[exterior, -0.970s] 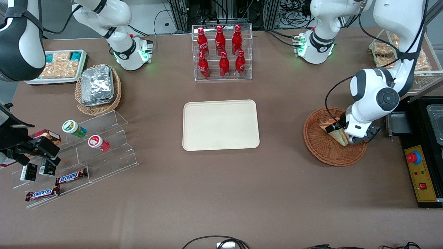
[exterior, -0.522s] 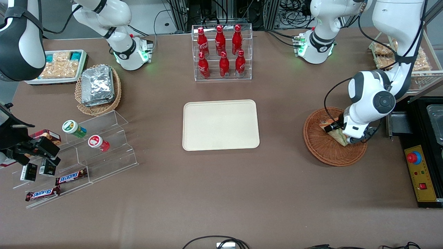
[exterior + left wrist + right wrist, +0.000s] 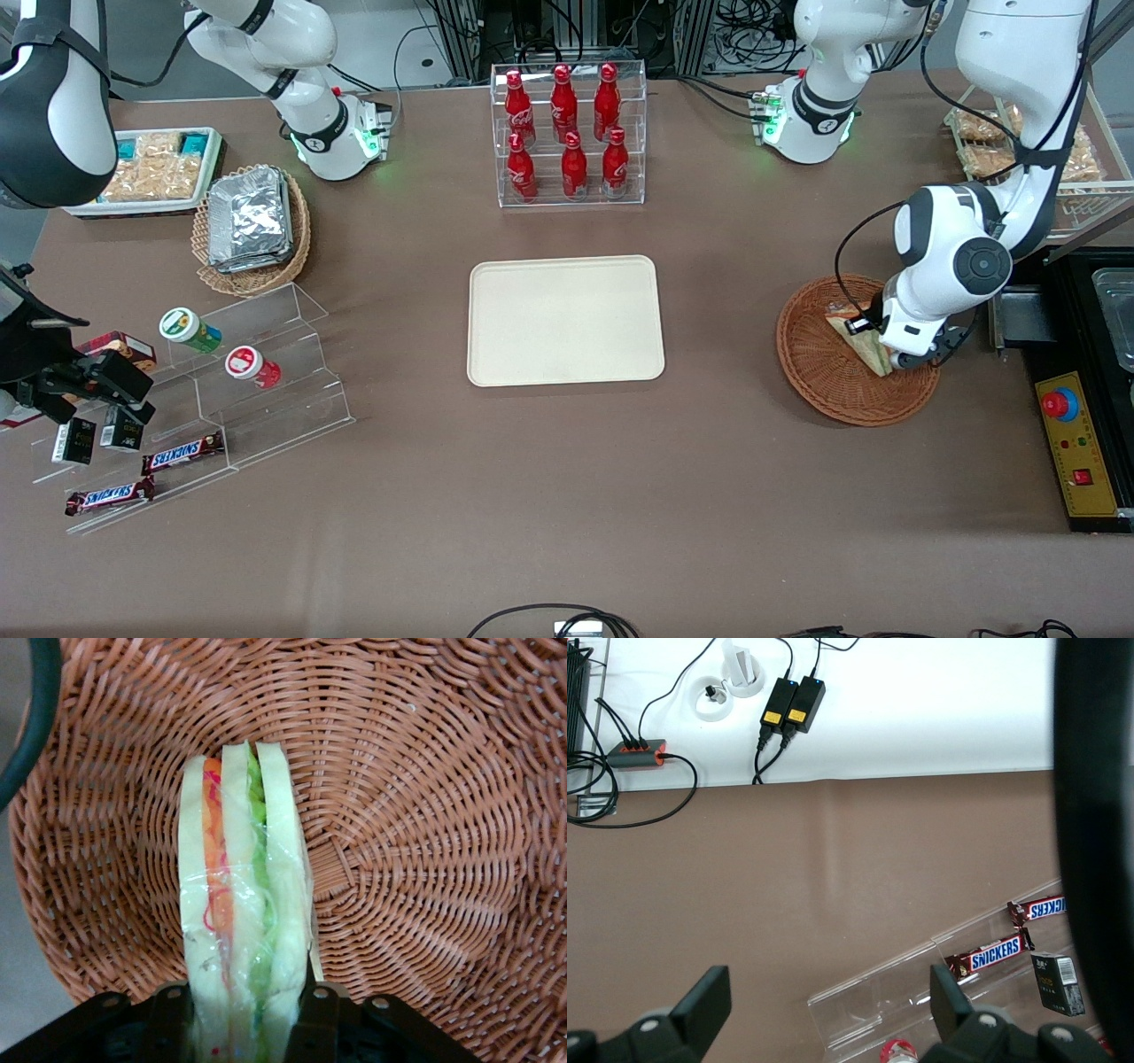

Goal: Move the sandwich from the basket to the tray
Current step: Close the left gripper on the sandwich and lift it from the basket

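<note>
Six red bottles (image 3: 567, 133) stand in a clear rack. Foil packets (image 3: 250, 218) fill a tan basket. Two candy bars (image 3: 182, 453) lie on clear steps near two small tubs (image 3: 189, 329).

Brown table (image 3: 567, 496) bears tray (image 3: 496, 363), basket (image 3: 815, 372).

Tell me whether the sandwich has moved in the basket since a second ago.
No. The sandwich sits at the same spot against the basket weave, with the gripper shut on it down in the basket.
</note>
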